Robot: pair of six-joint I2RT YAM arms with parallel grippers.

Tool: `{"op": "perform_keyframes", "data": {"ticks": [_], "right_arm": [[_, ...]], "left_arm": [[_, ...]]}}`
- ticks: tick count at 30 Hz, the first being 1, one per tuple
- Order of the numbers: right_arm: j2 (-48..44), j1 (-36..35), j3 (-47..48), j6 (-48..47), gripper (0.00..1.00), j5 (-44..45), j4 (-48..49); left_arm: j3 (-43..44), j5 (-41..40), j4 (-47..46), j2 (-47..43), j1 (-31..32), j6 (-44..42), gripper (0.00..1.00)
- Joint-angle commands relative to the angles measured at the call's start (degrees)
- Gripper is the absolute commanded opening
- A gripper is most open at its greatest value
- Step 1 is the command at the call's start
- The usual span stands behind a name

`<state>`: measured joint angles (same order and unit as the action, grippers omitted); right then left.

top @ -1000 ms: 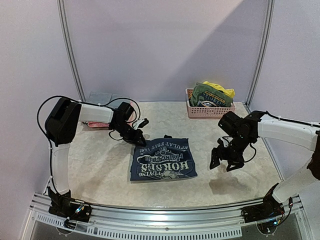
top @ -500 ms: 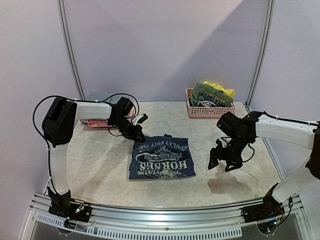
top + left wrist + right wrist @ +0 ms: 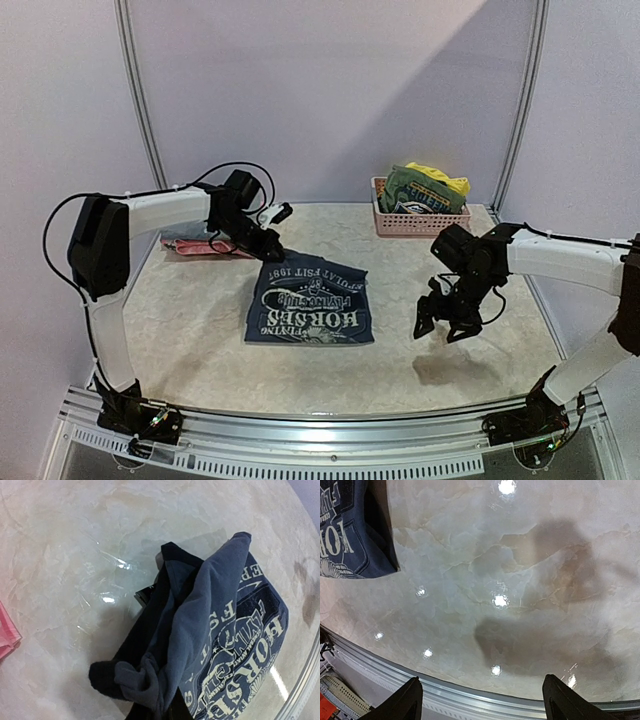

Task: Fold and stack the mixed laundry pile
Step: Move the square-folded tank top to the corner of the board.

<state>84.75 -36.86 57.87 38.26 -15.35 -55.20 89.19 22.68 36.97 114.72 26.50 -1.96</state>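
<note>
A folded navy top with white lettering [image 3: 310, 312] lies on the marble table, its far left corner lifted. My left gripper [image 3: 268, 246] is shut on that corner. In the left wrist view the bunched navy cloth [image 3: 215, 620] runs down into my left gripper [image 3: 162, 711] at the bottom edge. Over bare table to the right of the top hangs my right gripper [image 3: 445, 322], open and holding nothing. In the right wrist view, my right gripper [image 3: 485, 700] has its fingertips [image 3: 412, 696] wide apart, and the navy top's edge [image 3: 350, 535] shows at upper left.
A pink slatted basket [image 3: 420, 226] at the back right holds a green printed tee [image 3: 422, 192] and a yellow piece [image 3: 442, 178]. A flat pink item [image 3: 192, 246] lies at the back left, behind my left arm. The table's metal front rail [image 3: 470, 700] is near.
My left gripper has pulled the navy top's corner toward the back left, and the whole top has slid and turned that way. The right gripper has drifted slightly left.
</note>
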Motion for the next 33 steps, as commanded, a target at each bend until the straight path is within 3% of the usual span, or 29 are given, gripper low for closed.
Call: {"op": "perform_keyframes", "data": {"ticks": [1,33], "right_arm": [[0.72,-0.39,1.72,-0.88,0.84,0.18,0.96],[4.73,-0.37,8.79,-5.17,0.84,1.78,0.88]], "left_arm": [[3.20,-3.03,4.40,-2.08,-0.40,-3.88,0.00],[24.41,-17.88,16.36,-1.71,-4.05,-13.17,0.00]]}}
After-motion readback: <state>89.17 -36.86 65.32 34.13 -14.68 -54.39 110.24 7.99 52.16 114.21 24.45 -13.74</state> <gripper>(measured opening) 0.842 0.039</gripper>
